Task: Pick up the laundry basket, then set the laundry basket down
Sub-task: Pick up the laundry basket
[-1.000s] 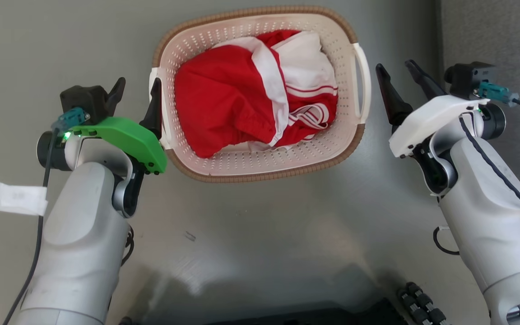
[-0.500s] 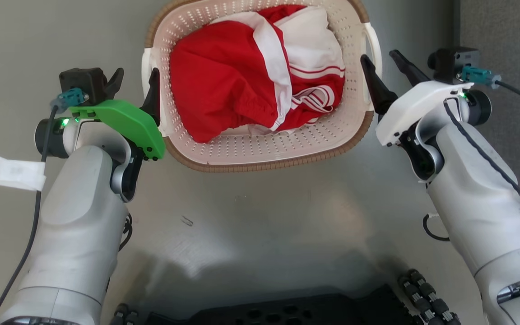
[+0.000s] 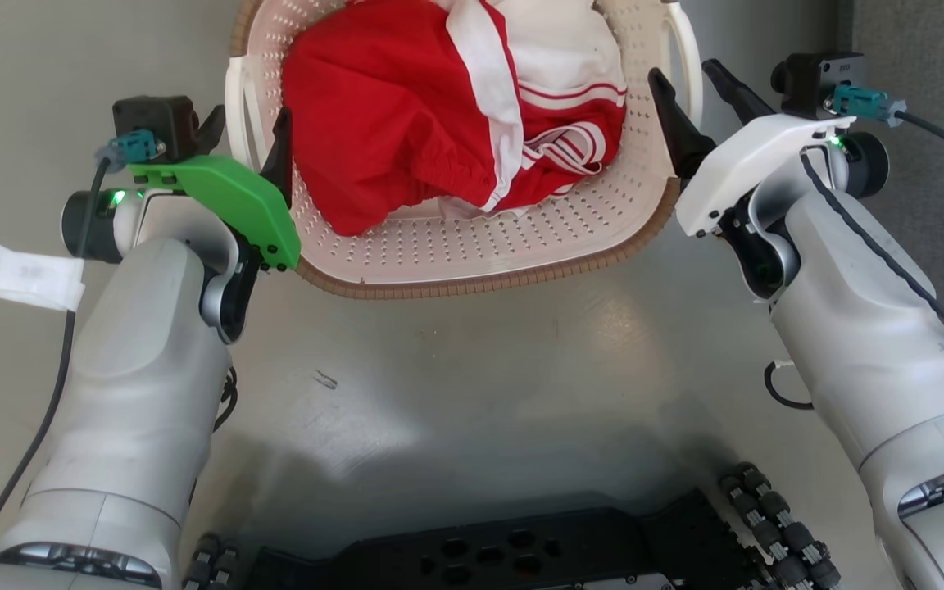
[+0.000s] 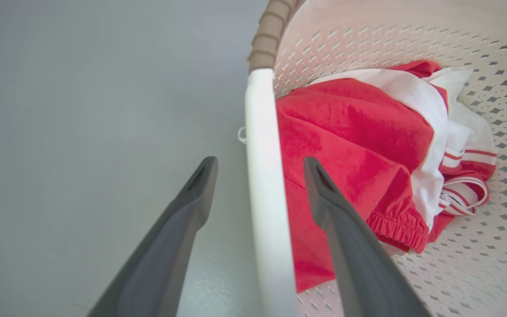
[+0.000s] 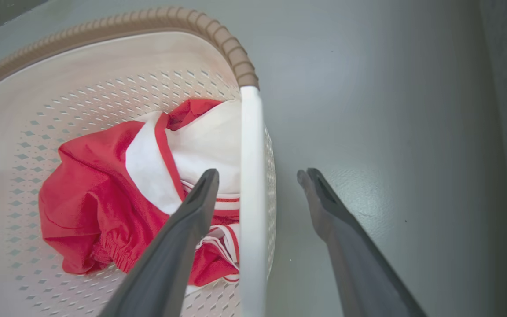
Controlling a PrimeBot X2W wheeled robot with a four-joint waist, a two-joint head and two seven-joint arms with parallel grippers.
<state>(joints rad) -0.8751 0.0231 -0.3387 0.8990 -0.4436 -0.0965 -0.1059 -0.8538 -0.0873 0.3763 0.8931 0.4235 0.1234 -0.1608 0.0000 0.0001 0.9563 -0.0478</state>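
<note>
- Laundry basket: upper centre of the head frame, on the grey floor; opening upward; long axis left-to-right, a loop handle at each short end.
- Contents: red-and-white clothes; load probably light; shell likely stiff, smooth plastic.
- Best hold, by judgement: left handle and right handle together.
- Left end effector, right end effector: fingers apart, each straddling its handle, neither clamped.

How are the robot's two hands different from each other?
The left gripper has a green cover; the right gripper has a white one. The left one straddles the basket's left handle, the right one its right handle. Both are open, one finger inside the basket and one outside.
</note>
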